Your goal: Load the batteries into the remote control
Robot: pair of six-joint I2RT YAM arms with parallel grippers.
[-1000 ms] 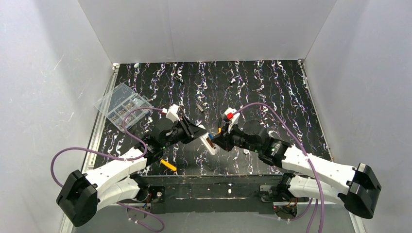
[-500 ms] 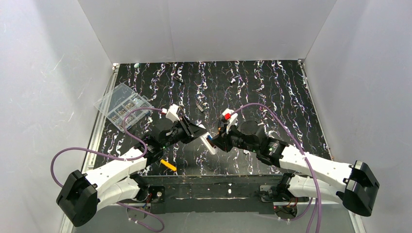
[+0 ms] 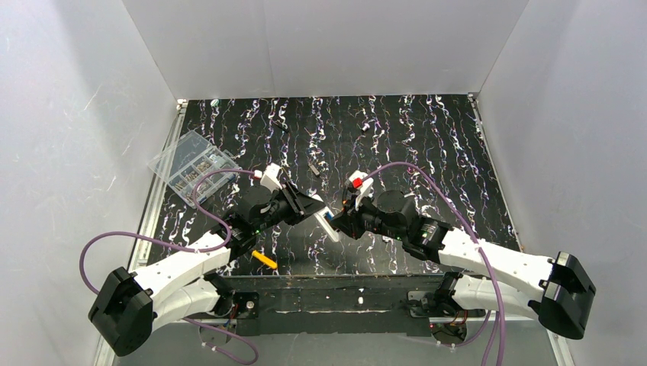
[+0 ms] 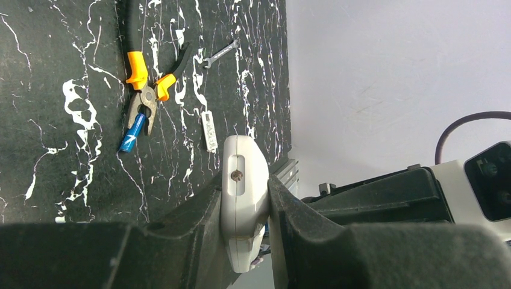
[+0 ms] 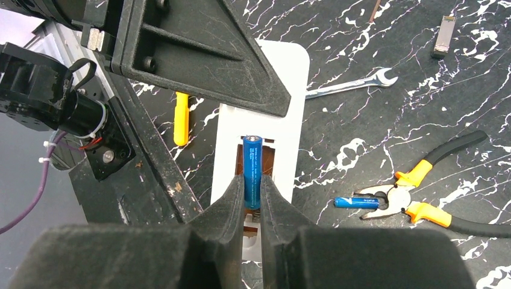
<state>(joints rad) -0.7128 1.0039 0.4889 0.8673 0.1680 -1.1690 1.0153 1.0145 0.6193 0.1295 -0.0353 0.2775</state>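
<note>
Clamping a small white rectangular plastic remote control (image 4: 243,174) edge-on, the left gripper (image 4: 244,208) faces the right gripper (image 5: 252,201), whose fingers pinch a thin blue cylindrical battery (image 5: 252,164) over the remote's recess. A second blue cell (image 5: 354,202) lies on the black marbled table (image 5: 361,72).

Black, white-veined table (image 3: 427,152) carries a clear compartment box (image 3: 192,166) at its far left beside the wall, a yellow-handled tool (image 3: 265,259) near the front edge, orange-sleeved pliers (image 5: 393,197) lying flat, a small silver wrench (image 5: 349,85) apart from them, and a small grey block (image 5: 443,27) farther off.
</note>
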